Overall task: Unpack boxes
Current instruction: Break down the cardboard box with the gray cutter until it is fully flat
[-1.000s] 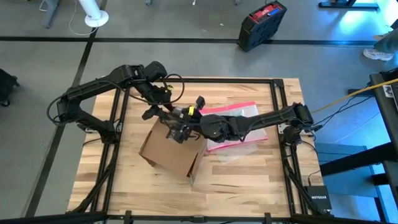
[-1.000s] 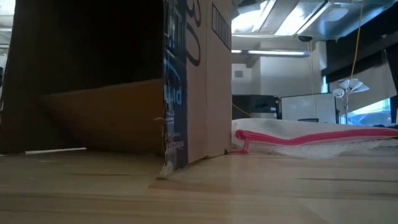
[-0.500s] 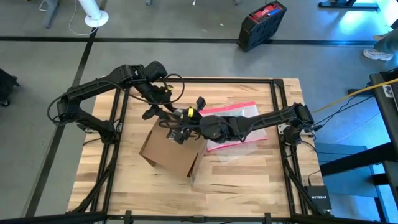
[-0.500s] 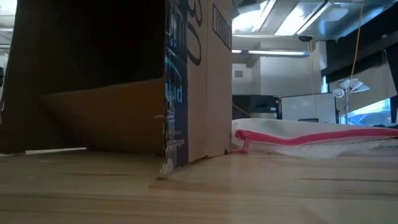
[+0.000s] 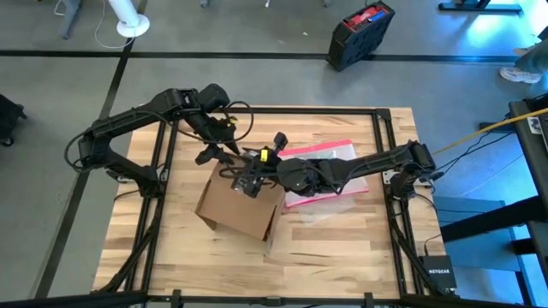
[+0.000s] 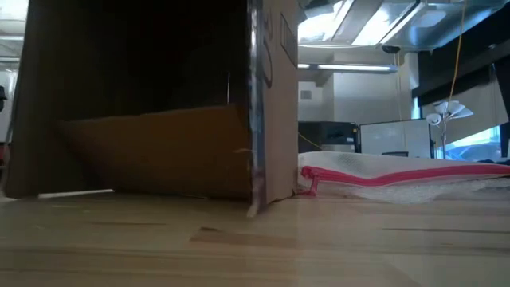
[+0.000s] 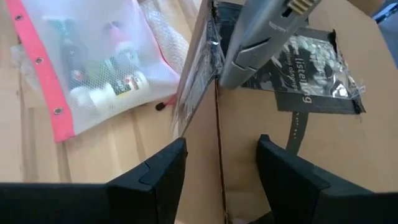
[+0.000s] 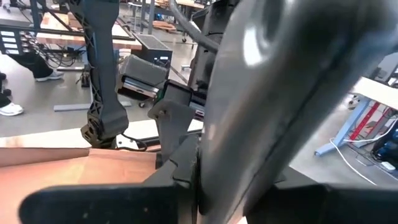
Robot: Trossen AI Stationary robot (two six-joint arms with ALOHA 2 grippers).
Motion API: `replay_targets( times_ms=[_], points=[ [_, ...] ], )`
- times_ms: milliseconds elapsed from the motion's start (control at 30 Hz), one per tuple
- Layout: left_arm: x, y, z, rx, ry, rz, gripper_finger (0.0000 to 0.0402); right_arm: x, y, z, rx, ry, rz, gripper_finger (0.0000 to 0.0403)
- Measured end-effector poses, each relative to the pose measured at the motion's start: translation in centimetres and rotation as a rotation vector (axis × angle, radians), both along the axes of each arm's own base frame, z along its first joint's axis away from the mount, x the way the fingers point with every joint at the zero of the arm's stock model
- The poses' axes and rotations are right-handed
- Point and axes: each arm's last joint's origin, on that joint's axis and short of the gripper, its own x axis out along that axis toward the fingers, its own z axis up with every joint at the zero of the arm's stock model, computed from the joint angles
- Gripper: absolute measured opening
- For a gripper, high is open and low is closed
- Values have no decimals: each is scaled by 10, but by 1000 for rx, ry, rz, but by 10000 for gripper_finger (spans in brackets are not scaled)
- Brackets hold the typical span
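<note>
The wooden tabletop (image 5: 171, 257) carries one cardboard box (image 5: 235, 210) and one clear pouch (image 5: 330, 175) just beside it. The box has rotated slightly since a second ago, suggesting repositioning for opening. Left tool (image 7: 217, 171) straddles the box's edge, released. Right tool (image 5: 250, 181) is above the box; state: cannot tell.
</note>
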Motion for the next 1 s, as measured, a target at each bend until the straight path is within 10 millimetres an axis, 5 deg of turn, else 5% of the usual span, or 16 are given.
replay_targets(
  times_ms=[500,1000],
  points=[
    [-1,3,0,9,3,18,186,-21,-3,9,27,104,33,71],
    [-4,4,-14,-34,62,44,186,-42,20,11,102,145,37,71]
  ],
)
